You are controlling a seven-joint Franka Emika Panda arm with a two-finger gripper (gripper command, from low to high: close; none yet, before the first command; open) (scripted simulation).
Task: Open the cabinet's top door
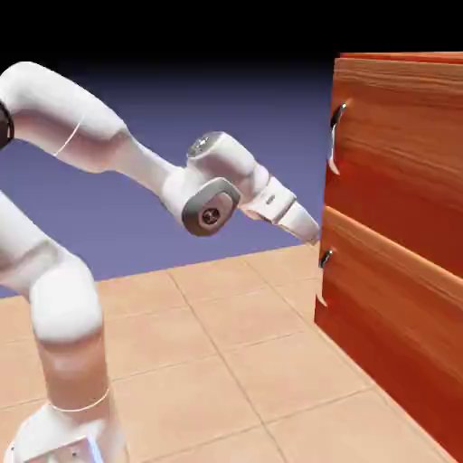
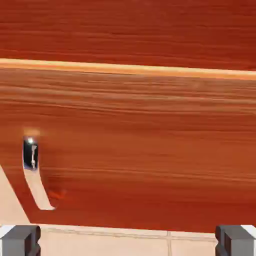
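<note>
Though the tool (image 2: 128,241) gapes wide, holding nothing, the top door (image 1: 402,154) is shut; reddish-brown, wood-grained, silver-handled.

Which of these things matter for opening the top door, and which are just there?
For the job:
- top door
- its curved handle
- robot arm

Just there:
- lower front
- its handle
- tiled floor

No readable text, label, brand, number or sign shows in either the exterior or hand view.

Arm arched | wrist tilted down toward exterior view's right | pincer (image 2: 128,241) open
</note>
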